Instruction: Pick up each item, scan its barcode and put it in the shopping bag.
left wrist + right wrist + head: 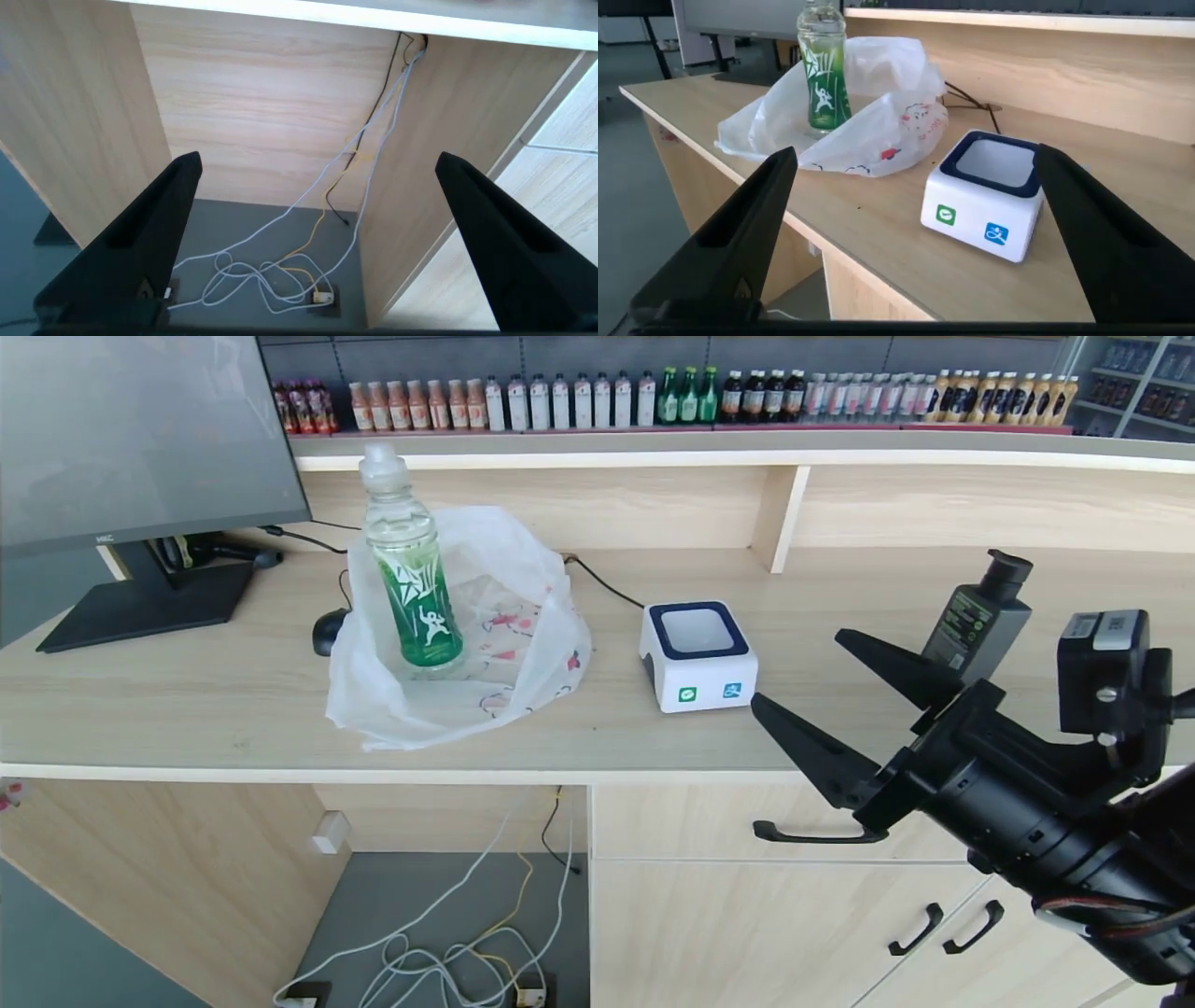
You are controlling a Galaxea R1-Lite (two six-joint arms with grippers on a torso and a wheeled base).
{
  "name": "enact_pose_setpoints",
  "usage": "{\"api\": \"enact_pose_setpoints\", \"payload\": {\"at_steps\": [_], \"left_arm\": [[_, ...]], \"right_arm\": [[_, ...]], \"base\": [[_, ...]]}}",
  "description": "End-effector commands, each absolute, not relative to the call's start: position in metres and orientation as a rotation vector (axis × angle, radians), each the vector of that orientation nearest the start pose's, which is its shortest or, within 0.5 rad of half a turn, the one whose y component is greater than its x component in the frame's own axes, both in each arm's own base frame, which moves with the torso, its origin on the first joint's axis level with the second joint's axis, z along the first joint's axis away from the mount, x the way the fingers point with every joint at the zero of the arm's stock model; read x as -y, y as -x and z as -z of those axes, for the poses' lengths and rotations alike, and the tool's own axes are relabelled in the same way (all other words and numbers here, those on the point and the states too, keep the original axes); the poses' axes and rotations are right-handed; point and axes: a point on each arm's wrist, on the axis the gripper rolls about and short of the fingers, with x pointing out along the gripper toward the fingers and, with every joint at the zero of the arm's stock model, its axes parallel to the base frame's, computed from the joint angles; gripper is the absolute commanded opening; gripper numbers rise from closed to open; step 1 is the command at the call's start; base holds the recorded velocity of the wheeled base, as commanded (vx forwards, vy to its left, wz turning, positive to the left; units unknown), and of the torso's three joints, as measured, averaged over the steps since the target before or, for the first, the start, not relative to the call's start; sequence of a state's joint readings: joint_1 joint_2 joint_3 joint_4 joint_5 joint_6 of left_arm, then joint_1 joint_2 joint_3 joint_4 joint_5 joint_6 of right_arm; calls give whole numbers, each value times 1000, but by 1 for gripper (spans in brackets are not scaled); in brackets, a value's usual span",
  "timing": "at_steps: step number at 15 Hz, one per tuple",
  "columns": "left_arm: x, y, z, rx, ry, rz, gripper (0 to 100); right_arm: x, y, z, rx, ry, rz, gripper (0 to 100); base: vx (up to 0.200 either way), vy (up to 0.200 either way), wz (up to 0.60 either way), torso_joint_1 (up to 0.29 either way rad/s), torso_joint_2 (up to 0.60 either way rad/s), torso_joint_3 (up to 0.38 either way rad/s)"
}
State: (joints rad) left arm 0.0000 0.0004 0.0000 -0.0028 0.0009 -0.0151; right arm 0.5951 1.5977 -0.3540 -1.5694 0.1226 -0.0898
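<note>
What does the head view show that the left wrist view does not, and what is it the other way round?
Head view: the top of the counter, with a green bottle standing in the bag, the scanner, a grey bottle and the open right gripper. Left wrist view: the open left gripper. Both: the cables on the floor under the counter.

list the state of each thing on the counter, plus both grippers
shopping bag, open, lying on the counter
green bottle, upright in the shopping bag, cap on
grey bottle, upright on the counter, cap on, not bagged
scanner, window up, nothing over it
monitor, screen dark
right gripper, open, empty
left gripper, open, empty
</note>
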Motion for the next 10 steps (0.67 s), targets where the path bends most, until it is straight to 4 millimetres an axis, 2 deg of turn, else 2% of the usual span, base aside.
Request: {"api": "enact_pose_setpoints", "payload": {"at_steps": [1, 6, 10], "left_arm": [[0, 23, -76, 3, 15, -2, 100], [0, 23, -76, 3, 15, -2, 100], [0, 23, -76, 3, 15, -3, 100]], "right_arm": [[-131, -190, -193, 362, 7, -692, 100], [-126, -195, -189, 343, 16, -663, 100], [-107, -212, -186, 331, 36, -561, 100]], "base": [[0, -200, 0, 2, -2, 2], [0, -200, 0, 1, -1, 3], [0, -200, 0, 1, -1, 2]]}}
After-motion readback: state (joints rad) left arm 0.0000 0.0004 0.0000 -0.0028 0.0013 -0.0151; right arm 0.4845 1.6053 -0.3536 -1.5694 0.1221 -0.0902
